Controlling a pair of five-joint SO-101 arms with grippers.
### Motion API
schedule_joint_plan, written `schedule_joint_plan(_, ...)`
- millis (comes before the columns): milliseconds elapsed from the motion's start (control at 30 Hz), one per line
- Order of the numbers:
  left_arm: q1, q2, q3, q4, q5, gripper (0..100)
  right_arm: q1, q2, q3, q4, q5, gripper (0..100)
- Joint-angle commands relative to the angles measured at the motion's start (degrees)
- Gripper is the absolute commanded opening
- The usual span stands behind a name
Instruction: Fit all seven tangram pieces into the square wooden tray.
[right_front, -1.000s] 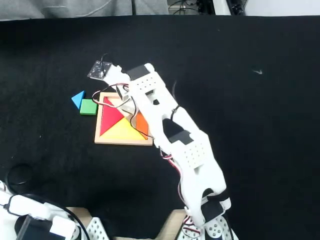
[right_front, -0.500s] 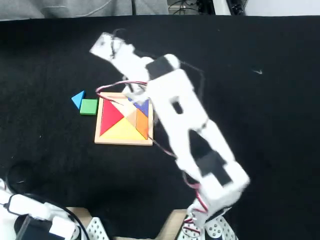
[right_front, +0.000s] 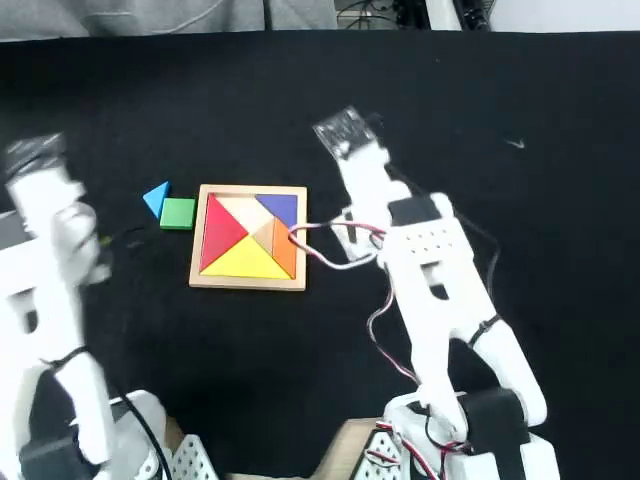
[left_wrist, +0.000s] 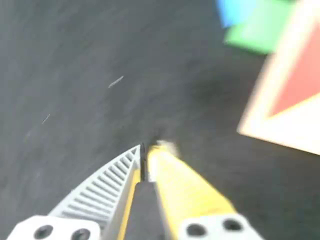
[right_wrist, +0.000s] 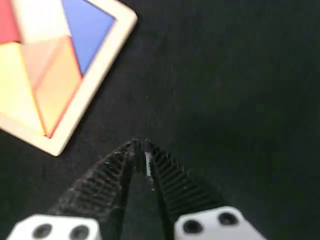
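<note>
**A:** Entry one, the pincers?

**B:** Right gripper (right_wrist: 141, 146): black ribbed fingers pressed together, nothing between them. It is over bare black cloth (right_wrist: 240, 75), just right of the square wooden tray (right_wrist: 95, 85). Left gripper (left_wrist: 148, 148): one yellow finger and one grey ribbed finger, tips meeting, nothing held. It is over cloth to the left of the tray.

**A:** Can you see them from above?

**B:** The right arm (right_front: 440, 290) covers its own gripper. The left arm (right_front: 45, 260) stands at the left edge, and its gripper is hard to make out.

**A:** The tray's contents?

**B:** Red triangle (right_front: 220, 232) on the left, yellow triangle (right_front: 248, 262) on the near side, blue piece (right_front: 280, 208) at the far right corner, orange piece (right_front: 286, 250) along the right side. The pale areas (right_front: 238, 208) between them could be pieces or bare floor; I cannot tell which. A red-and-white cable (right_front: 325, 258) loops over the right rim.

**A:** Anything outside the tray?

**B:** Green square (right_front: 177, 213) just left of the tray. Blue triangle (right_front: 155, 198) is at its far left corner, seemingly touching. The left wrist view cuts off both of these and the tray.
</note>
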Motion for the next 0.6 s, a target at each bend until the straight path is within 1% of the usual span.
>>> schedule_joint_plan(0,15.60,6.51,-12.00,1.23,5.45,24,0.97,-0.40,6.11,-9.14,-2.37,1.1)
schedule_joint_plan(67,17.71,12.40,-16.84,0.62,5.45,22,0.97,1.01,8.13,-12.04,-2.99,1.1)
schedule_joint_plan(200,17.71,28.48,-29.32,0.26,4.75,19,0.97,4.18,9.19,-15.38,-2.99,1.1)
schedule_joint_plan(267,17.98,36.75,-35.47,0.97,0.97,18,0.97,5.85,9.01,-16.62,-2.73,1.1)
schedule_joint_plan(333,18.15,43.69,-41.80,2.73,-0.97,18,0.97,7.43,9.01,-18.37,-2.64,1.1)
schedule_joint_plan(467,16.48,53.80,-52.44,3.96,-1.41,18,0.97,9.54,8.84,-20.04,-2.55,1.1)
schedule_joint_plan(567,15.52,59.25,-57.36,3.96,-1.49,19,0.97,10.24,8.04,-19.96,-2.55,1.1)
